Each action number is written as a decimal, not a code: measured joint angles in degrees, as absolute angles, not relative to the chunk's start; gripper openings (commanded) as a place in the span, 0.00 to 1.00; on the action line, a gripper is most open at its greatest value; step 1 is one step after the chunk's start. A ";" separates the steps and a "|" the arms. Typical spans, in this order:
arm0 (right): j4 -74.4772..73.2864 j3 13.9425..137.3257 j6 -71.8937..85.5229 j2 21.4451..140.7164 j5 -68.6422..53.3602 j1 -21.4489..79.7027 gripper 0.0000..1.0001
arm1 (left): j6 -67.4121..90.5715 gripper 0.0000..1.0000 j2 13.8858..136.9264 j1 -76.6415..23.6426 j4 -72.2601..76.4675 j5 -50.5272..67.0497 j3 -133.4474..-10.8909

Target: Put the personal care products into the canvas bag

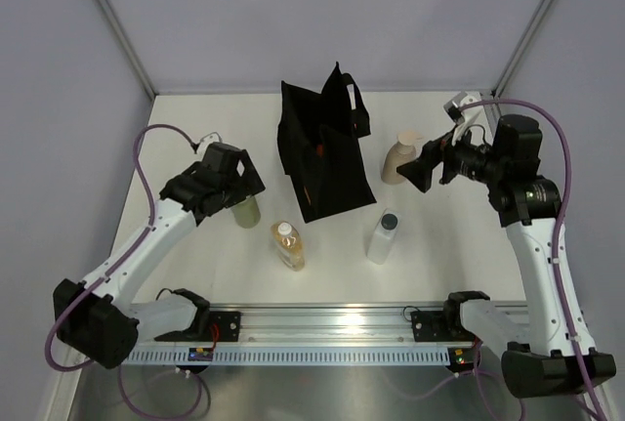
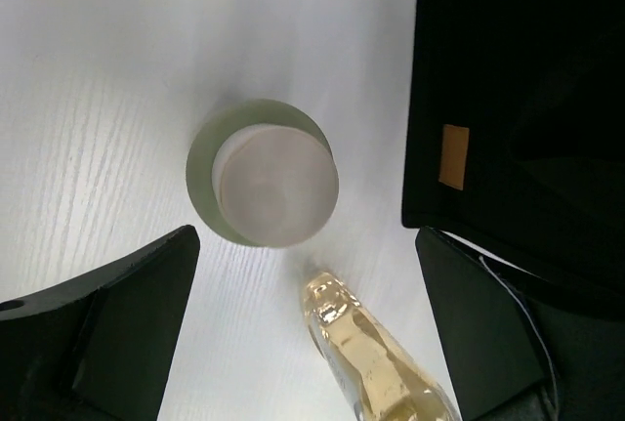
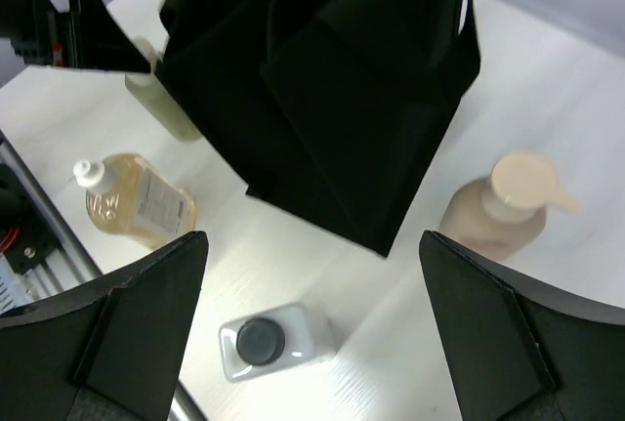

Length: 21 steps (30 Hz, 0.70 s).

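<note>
The black canvas bag [image 1: 322, 147] stands at the table's middle, handles up. Of the personal care products, a pale olive bottle [image 1: 246, 212] stands left of the bag. My left gripper [image 1: 232, 187] hovers open right above it, touching nothing. From that wrist I look down on its round cap [image 2: 275, 185]. The amber bottle [image 1: 288, 246] stands upright in front of the bag. A clear bottle with a black cap [image 1: 383, 235] stands to the bag's front right, and a beige pump bottle [image 1: 400, 159] to its right. My right gripper [image 1: 427, 169] is open and empty beside the pump bottle.
The rail [image 1: 322, 328] carrying both arm bases runs along the near edge. Grey walls enclose the table on the left, back and right. In the right wrist view the bag [image 3: 342, 79] fills the top, with the left arm [image 3: 39, 11] beyond it.
</note>
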State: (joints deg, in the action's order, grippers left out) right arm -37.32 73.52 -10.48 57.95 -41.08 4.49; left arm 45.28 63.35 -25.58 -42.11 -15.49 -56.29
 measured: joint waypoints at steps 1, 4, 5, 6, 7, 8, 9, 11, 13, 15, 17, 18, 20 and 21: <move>-37.32 71.07 -10.48 56.86 -41.74 3.55 1.00 | 45.25 0.99 65.10 -25.58 -42.33 -15.90 -56.99; -36.84 65.63 -10.55 54.41 -43.55 1.19 0.99 | 45.06 0.99 69.47 -25.58 -42.87 -17.12 -58.11; -36.49 64.47 -10.57 53.93 -44.10 0.54 0.99 | 45.01 0.99 70.61 -25.58 -42.94 -17.45 -58.28; -35.92 63.00 -10.52 53.45 -45.19 -0.56 0.99 | 44.97 0.99 71.96 -25.58 -43.18 -17.87 -58.52; -34.92 61.69 -10.33 53.12 -46.28 -1.61 0.99 | 44.91 0.99 73.23 -25.58 -43.18 -18.28 -58.63; -34.00 60.60 -10.13 52.90 -46.92 -2.46 1.00 | 44.91 0.98 74.37 -25.58 -43.24 -18.57 -58.70; -33.15 59.35 -9.82 52.75 -47.90 -3.57 1.00 | 44.91 0.98 75.31 -25.58 -43.22 -18.81 -58.72; -31.77 57.47 -9.45 52.73 -49.65 -5.50 0.99 | 44.91 0.97 76.73 -25.58 -43.16 -19.03 -58.72; -31.00 56.23 -9.26 52.73 -51.05 -6.90 1.00 | 44.91 0.95 77.71 -25.58 -42.76 -19.18 -58.72; -30.59 55.48 -9.19 52.62 -52.29 -7.75 0.99 | 44.91 0.92 78.19 -25.58 -42.35 -19.40 -58.70; -30.33 55.07 -9.21 52.38 -53.30 -8.27 1.00 | 44.91 0.90 78.41 -25.58 -42.26 -19.75 -58.67; -30.24 55.02 -9.21 52.27 -53.60 -8.29 0.99 | 44.93 0.89 78.46 -25.58 -42.22 -19.86 -58.65; -29.91 55.02 -9.23 51.99 -54.15 -8.43 0.99 | 44.91 0.89 78.52 -25.58 -41.91 -20.32 -58.57; -29.74 55.02 -9.23 51.83 -54.35 -8.54 1.00 | 44.93 0.89 78.61 -25.54 -41.85 -20.51 -58.57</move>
